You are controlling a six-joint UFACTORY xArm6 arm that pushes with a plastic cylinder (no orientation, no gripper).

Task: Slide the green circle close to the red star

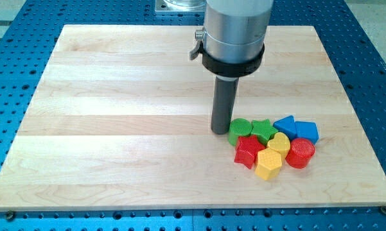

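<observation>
The green circle (238,129) lies right of the board's middle, touching the red star (247,151) just below it. My tip (219,131) rests on the board against the green circle's left side. Both blocks belong to a tight cluster. The rod hangs from a large silver cylinder at the view's top.
The cluster also holds a green star (263,129), a yellow heart (279,144), a yellow hexagon (268,164), a red cylinder (301,153), and two blue blocks (284,124) (306,131). The wooden board (115,115) sits on a blue perforated table.
</observation>
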